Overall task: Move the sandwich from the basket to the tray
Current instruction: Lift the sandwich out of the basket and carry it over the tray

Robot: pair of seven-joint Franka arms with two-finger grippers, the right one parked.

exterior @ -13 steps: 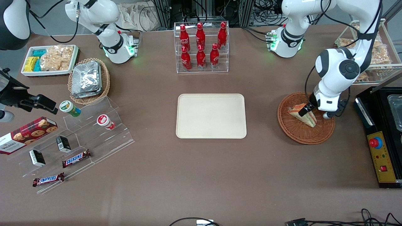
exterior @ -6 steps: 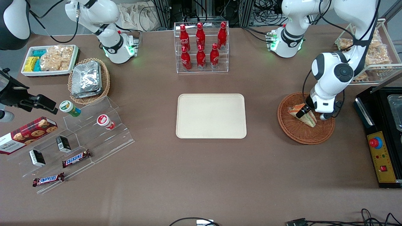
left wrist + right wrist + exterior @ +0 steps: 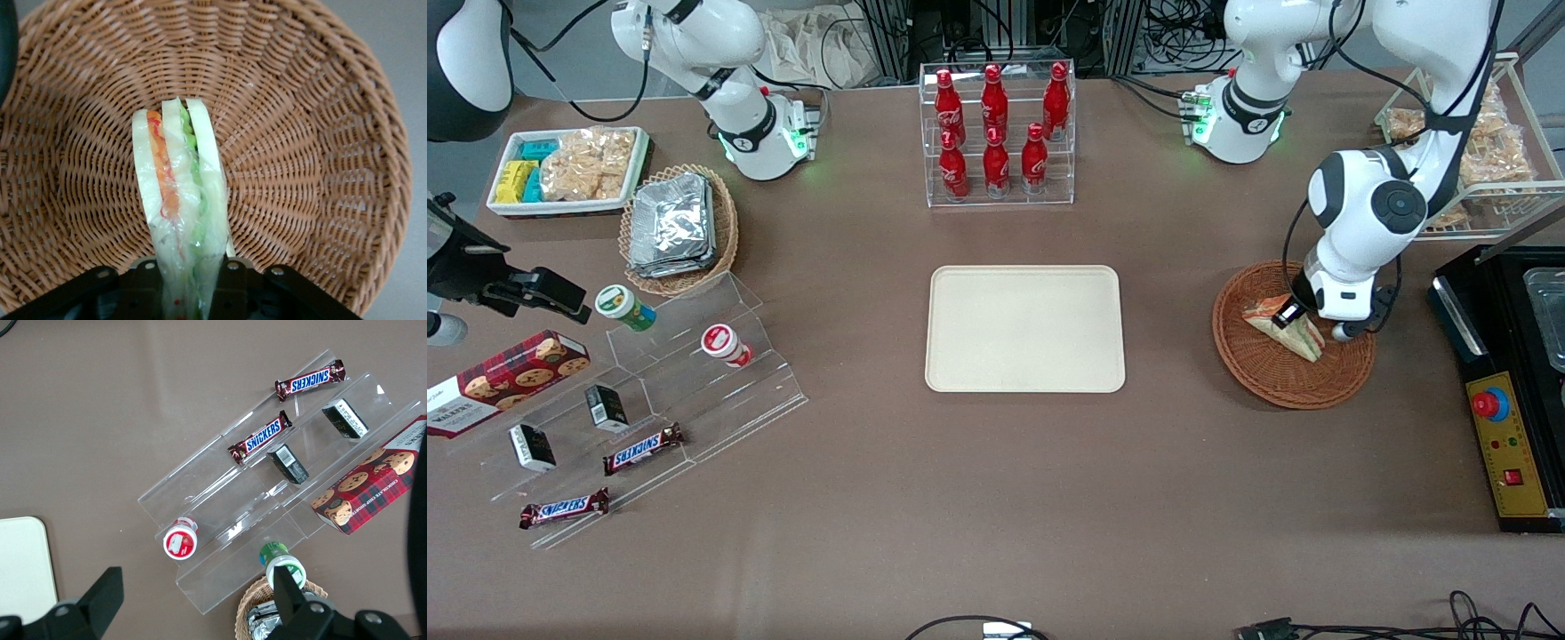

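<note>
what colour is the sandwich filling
Orange and green, in the sandwich between the gripper jaws; clearest in the left wrist view.

Reddish woven wicker basket — rough, ribbed; in it the sandwich in glossy clear wrap, black matt gripper clamping it.

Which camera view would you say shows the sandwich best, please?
The left wrist view: the sandwich stands on edge in the basket, layers plain, the tool shut on it. The front view shows it small and partly covered; the right wrist view misses it.
</note>
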